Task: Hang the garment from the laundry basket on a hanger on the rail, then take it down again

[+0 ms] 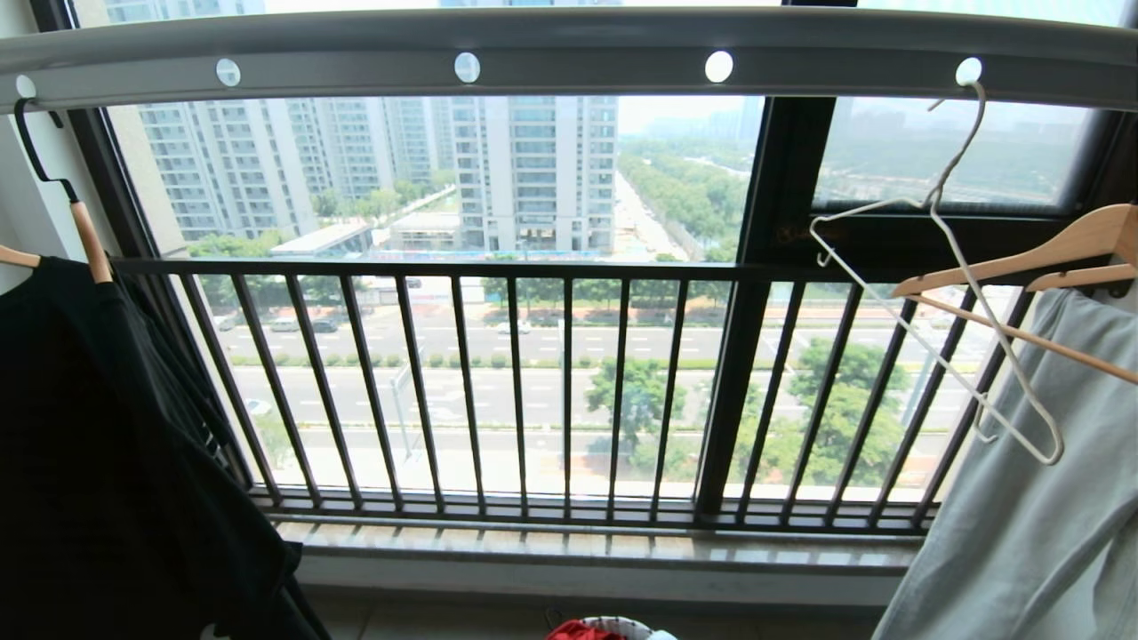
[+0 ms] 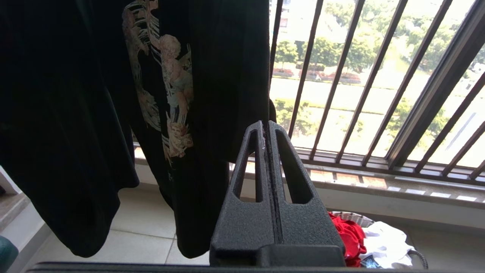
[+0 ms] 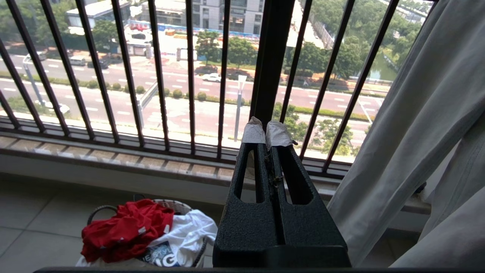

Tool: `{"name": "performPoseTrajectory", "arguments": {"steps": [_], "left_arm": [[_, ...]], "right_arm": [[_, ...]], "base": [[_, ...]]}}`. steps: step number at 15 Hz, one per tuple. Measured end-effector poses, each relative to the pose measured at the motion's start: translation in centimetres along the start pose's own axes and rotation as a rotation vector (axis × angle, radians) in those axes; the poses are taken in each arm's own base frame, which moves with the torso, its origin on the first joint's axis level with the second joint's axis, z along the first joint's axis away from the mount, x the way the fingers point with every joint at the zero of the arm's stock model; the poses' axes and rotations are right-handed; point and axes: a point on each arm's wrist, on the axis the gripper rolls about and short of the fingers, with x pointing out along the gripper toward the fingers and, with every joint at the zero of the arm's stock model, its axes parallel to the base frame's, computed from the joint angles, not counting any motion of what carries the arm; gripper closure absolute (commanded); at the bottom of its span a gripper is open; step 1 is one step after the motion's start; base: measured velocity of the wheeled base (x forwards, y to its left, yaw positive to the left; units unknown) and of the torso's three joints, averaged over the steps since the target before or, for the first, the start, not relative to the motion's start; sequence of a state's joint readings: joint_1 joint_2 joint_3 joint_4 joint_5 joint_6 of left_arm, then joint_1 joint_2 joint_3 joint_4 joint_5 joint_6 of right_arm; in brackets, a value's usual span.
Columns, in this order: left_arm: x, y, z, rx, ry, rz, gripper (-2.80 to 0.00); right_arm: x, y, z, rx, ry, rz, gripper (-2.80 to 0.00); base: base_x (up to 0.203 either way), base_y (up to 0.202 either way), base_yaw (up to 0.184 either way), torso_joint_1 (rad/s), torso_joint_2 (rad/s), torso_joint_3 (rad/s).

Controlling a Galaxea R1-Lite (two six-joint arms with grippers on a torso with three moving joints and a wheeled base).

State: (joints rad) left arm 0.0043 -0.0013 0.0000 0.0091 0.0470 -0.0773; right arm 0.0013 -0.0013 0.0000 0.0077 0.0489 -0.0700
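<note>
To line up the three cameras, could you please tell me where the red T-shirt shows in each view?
Head view: red T-shirt, a sliver at the bottom edge.
Left wrist view: lower right, in the laundry basket.
Right wrist view: lower left.
Shared landmark: the barred window railing.

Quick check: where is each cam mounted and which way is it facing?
Head: on the head, facing the rail and white wire hanger; no arm shows.
Left wrist: behind the shut left gripper, facing a hanging black T-shirt.
Right wrist: behind the shut right gripper, facing the window railing.
Shared: both wrists see the red T-shirt in the laundry basket.
</note>
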Motion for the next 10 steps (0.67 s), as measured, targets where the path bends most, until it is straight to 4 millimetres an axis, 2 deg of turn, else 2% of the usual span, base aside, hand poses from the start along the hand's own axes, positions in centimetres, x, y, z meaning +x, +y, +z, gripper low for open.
{"name": "performPoseTrajectory", "arguments": {"steps": [10], "left_arm": [[0.00, 0.00, 0.00, 0.000, 0.000, 0.000, 0.00]], "right_arm": [[0.00, 0.00, 0.00, 0.000, 0.000, 0.000, 0.00]], "base": [[0.000, 0.000, 0.000, 0.000, 0.00, 0.000]]}}
